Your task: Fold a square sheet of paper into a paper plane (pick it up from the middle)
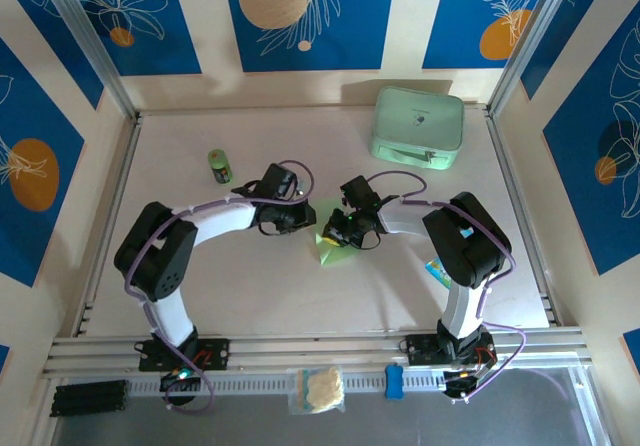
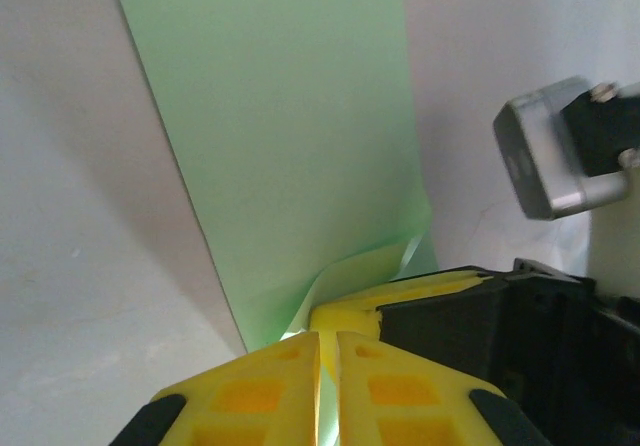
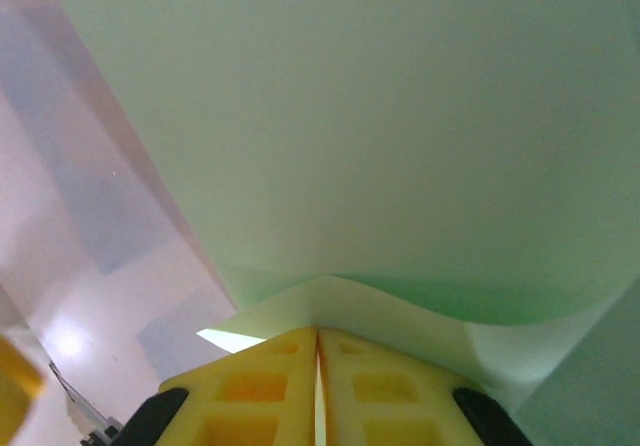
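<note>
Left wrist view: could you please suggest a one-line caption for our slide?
Left gripper nearly shut above the pale green paper sheet.

Pale table (image 1: 260, 296) bears mint-green case (image 1: 417, 126), small green bottle (image 1: 220, 166) and green paper sheet (image 1: 328, 248)

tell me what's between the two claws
The paper, partly folded. The top view shows it bridging the gap; the wrist views show only the right claw shut on it.
</note>
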